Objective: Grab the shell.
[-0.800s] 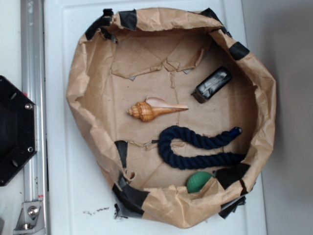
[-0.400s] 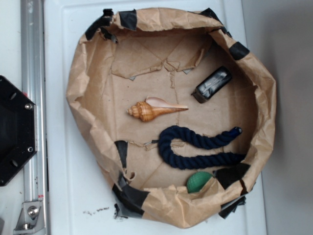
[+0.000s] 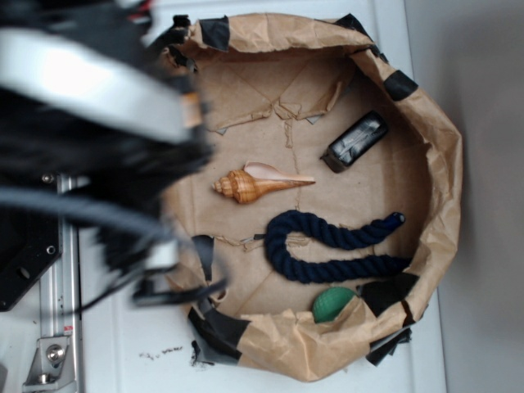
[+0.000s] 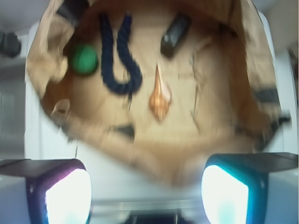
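The shell [image 3: 259, 183] lies untouched on the paper floor of the brown paper basin [image 3: 442, 147], near its middle, pointed tail toward the small black case [image 3: 354, 141], with the dark blue rope [image 3: 327, 246] just beside it and the green ball [image 3: 332, 303] farther off by the rim. The approach step is in hand: the hand [image 4: 146, 186] hangs outside the basin rim over the white desk [image 3: 115, 327], fingers [image 4: 224, 189] apart and empty. The next move, by my judgement, calls for travel over the rim, alignment across the shell's thick body, then descent before closing
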Controlling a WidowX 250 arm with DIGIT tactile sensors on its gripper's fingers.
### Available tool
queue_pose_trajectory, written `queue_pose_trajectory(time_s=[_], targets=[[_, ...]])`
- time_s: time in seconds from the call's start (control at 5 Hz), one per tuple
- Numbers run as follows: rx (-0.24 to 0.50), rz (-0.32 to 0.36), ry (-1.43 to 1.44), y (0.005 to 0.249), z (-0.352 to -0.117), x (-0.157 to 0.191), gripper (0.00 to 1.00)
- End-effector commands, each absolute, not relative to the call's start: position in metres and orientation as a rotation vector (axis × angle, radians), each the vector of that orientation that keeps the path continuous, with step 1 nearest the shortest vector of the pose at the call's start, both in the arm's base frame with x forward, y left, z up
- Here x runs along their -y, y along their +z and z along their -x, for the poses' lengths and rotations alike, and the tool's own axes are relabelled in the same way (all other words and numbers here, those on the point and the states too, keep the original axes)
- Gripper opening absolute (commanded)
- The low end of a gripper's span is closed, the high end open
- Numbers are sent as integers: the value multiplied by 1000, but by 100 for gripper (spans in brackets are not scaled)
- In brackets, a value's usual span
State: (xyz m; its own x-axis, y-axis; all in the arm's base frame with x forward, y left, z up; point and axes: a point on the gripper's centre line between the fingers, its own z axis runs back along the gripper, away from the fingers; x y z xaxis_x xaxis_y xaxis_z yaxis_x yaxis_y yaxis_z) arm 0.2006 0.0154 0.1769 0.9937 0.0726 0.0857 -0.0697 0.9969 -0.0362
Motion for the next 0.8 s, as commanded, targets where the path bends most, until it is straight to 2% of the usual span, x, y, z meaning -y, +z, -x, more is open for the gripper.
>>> queue_pose_trajectory(time_s=[0.0,0.2,0.4,0.6], targets=[[0,7,80,107,-247,-45,100],[-65,-18,30,63,-243,-46,100],[-45,40,2,36,-252,-36,100],[-74,55,-36,25,-255,-23,83]])
